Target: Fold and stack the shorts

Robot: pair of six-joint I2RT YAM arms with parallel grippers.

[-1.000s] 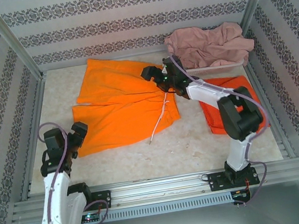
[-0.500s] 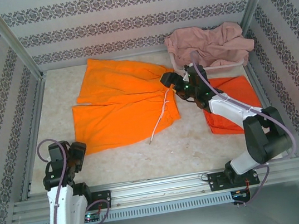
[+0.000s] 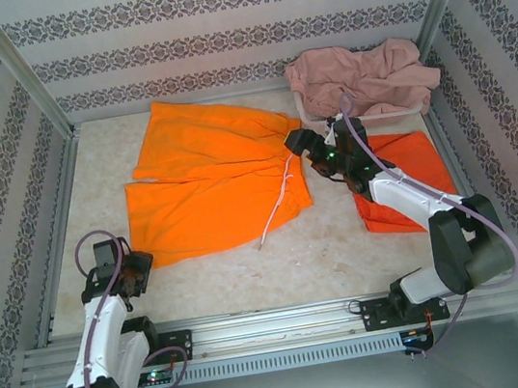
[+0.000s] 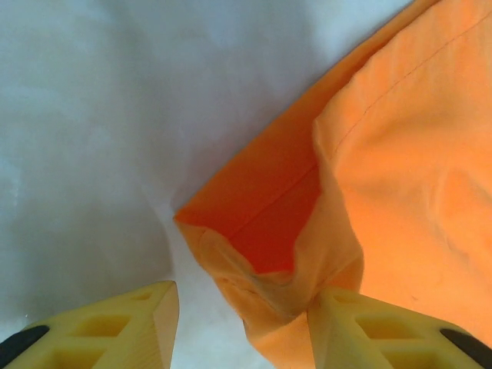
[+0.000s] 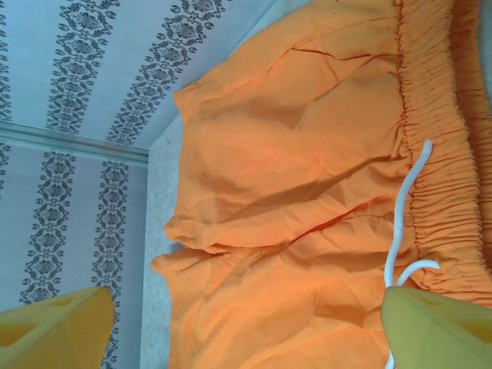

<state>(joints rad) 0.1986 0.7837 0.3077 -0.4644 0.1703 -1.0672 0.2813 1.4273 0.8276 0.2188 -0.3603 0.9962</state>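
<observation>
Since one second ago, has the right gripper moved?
Yes. The right gripper went rightward, off the spread orange shorts to their waistband edge, nearer the white basket.

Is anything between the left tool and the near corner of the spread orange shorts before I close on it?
Nothing visible does. The left tool is open, and the hem corner of the spread bright orange cloth shorts lies between its yellow fingers, with bare pale table beside it.

Bright, even, diffuse light with faint shadows; the wrist views are soft and slightly washed out
</observation>
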